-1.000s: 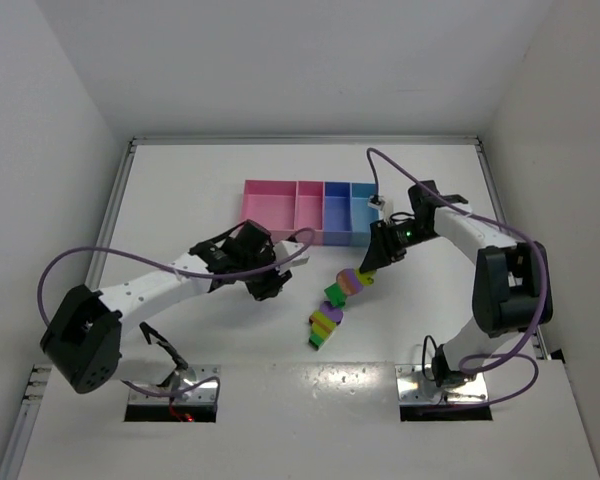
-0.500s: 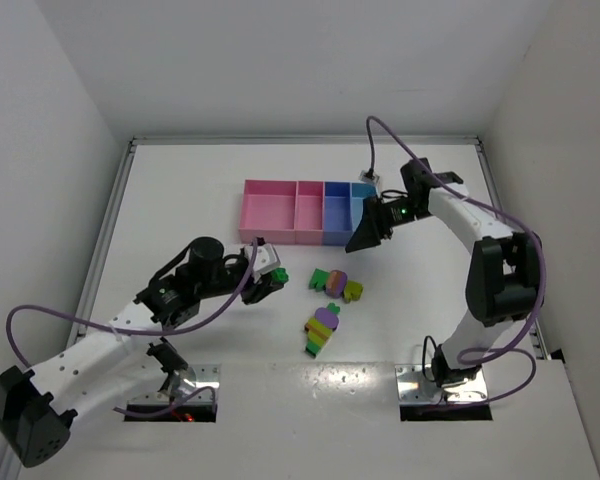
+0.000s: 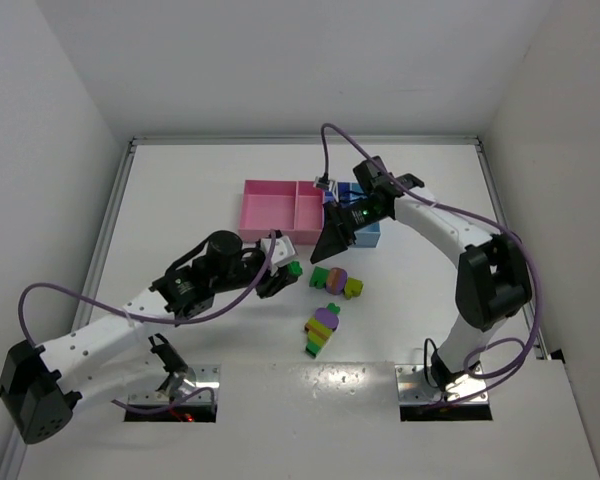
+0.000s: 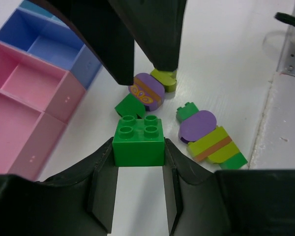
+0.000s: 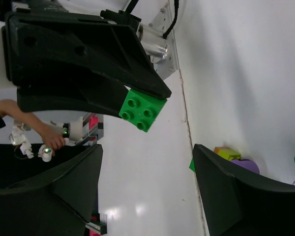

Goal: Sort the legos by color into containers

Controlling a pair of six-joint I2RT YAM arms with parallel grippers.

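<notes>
At the centre of the white table [image 3: 180, 190], the left gripper [image 3: 283, 272] is clamped on a green four-stud plastic brick [image 4: 139, 140], gripped by its flat side walls. The joined pink and blue plastic bins [image 3: 270, 213] lie at its 12 o'clock. One multicoloured brick clump [image 3: 337, 281] lies at 3 o'clock, another [image 3: 322, 328] at 5 o'clock. The right gripper [image 3: 328, 245] has its fingers apart and empty. The brick is judged light, rigid and smooth-sided. A side-wall hold suits it, though slip is possible.

Glossy plastic on that green lego [image 4: 139, 132], smooth plastic containers [image 4: 71, 96], matt black left hand [image 4: 139, 153], white counter [image 4: 226, 59] faintly shiny.
</notes>
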